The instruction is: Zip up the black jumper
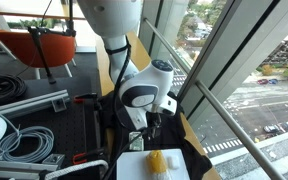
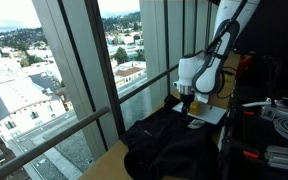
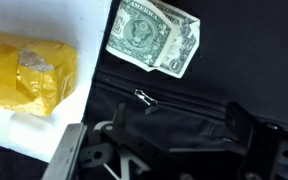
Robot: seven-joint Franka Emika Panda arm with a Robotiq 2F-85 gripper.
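Observation:
The black jumper (image 2: pixel 174 148) lies crumpled on the wooden ledge by the window; it also shows in an exterior view (image 1: pixel 198 160) and fills the lower wrist view (image 3: pixel 184 90). Its zip line runs across the wrist view, with a small silver zip pull (image 3: pixel 144 97) near the middle. My gripper (image 3: pixel 182 130) is open just above the fabric, and the pull lies just beyond its left finger. The gripper also shows in both exterior views (image 1: pixel 154 126) (image 2: pixel 187 98), pointing down over the jumper.
A white sheet (image 3: pixel 34 130) lies on the jumper's edge with a yellow packet (image 3: pixel 29 72) on it. A dollar bill (image 3: pixel 154 35) lies on the fabric. Window glass (image 2: pixel 84 90) stands close by. Coiled cables (image 1: pixel 24 145) and orange chairs (image 1: pixel 34 45) are on the room side.

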